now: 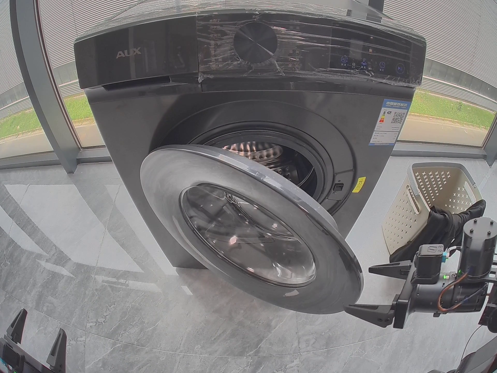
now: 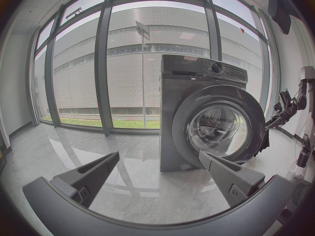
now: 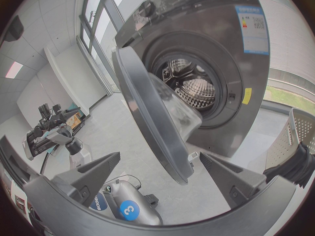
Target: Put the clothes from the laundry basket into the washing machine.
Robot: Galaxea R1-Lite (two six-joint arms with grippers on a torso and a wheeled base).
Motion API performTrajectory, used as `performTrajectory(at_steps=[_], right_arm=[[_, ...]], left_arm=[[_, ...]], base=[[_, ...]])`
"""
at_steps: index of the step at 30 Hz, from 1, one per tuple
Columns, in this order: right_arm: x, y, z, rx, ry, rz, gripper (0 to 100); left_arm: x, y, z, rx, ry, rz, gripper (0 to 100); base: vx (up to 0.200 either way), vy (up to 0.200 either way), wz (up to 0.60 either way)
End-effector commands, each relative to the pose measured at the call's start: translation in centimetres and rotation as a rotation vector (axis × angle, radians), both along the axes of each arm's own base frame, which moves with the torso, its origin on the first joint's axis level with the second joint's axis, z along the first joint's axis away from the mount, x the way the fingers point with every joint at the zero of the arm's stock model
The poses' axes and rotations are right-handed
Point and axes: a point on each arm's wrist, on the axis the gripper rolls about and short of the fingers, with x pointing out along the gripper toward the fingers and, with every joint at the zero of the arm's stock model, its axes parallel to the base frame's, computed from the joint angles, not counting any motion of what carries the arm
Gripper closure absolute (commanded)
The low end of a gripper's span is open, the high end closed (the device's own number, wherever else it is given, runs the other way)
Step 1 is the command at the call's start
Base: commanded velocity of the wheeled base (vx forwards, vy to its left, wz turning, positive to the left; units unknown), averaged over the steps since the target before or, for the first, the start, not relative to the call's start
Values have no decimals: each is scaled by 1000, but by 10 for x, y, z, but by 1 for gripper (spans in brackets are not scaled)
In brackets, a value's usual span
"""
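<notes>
The right tool (image 1: pixel 359 290) is spread wide and empty at the rim of the open door (image 1: pixel 331 265) of one washing machine (image 1: pixel 155 125). The left tool (image 1: pixel 41 325), also wide, hangs low. One laundry basket (image 1: pixel 445 182) on the floor holds dark clothes (image 1: pixel 445 229).

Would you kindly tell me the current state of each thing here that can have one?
washing machine door, swung open
drum, no clothes visible inside
laundry basket, holding dark clothes draped over its rim
left gripper, fingers open, empty
right gripper, fingers open, empty, beside the door's edge
</notes>
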Motion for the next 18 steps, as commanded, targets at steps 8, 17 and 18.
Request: performTrajectory(at_steps=[8,17,18], right_arm=[[2,-28,44,119,-174,-152,0],[40,-31,3,-14,-15,-303,0],[42,-29,-1,-24,2,-296,0]], left_arm=[[0,0,-5,-1,1,-1,0],[0,0,-5,-1,1,-1,0],[0,0,-5,-1,1,-1,0]], base=[[0,0,0],[0,0,0],[0,0,0]])
